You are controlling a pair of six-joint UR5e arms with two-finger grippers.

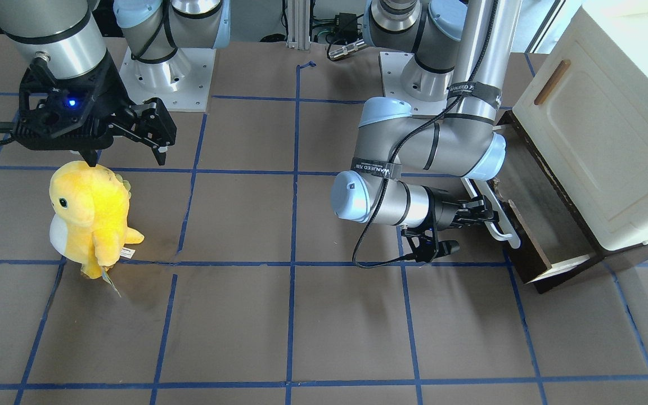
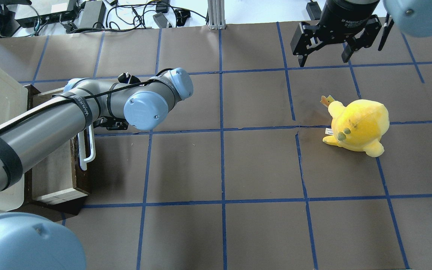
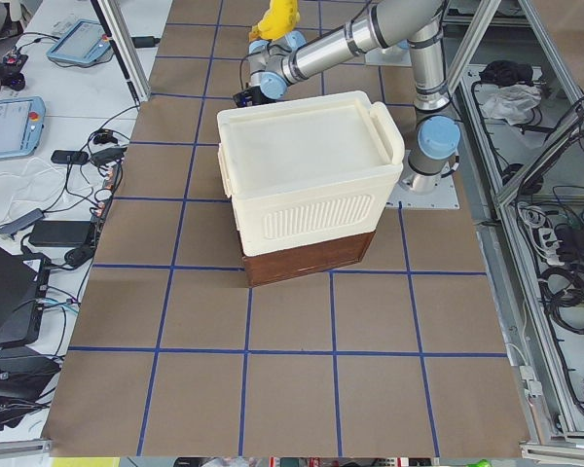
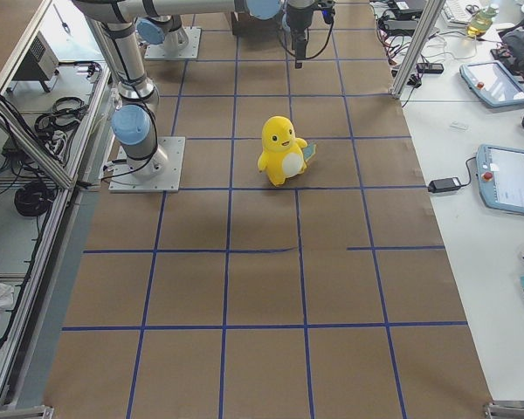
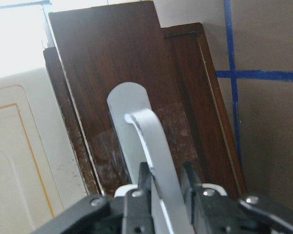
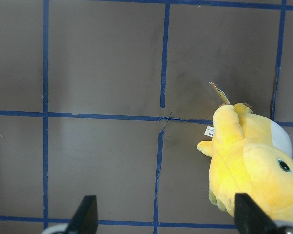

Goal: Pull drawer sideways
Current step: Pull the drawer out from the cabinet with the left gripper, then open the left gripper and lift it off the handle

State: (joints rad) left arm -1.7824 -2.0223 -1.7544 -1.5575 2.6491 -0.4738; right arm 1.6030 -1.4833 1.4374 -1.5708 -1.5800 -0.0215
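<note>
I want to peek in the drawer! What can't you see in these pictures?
- Inside of the drawer: overhead view, the left arm covers most of it.
- The handle: exterior left view, the cream cabinet hides it.
- The right pincer: its wrist view, the bottom edge cuts off all but the fingertips.

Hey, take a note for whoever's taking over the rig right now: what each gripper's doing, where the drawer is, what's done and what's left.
Left gripper: opening to let go of the white bar handle of the drawer.
Right gripper: open, empty, hovering near the yellow plush toy.
Drawer: partly out from under the cream cabinet, inside showing.
Done: handle gripped, drawer part open.
Left: finish releasing the handle, then back the left gripper away.
</note>
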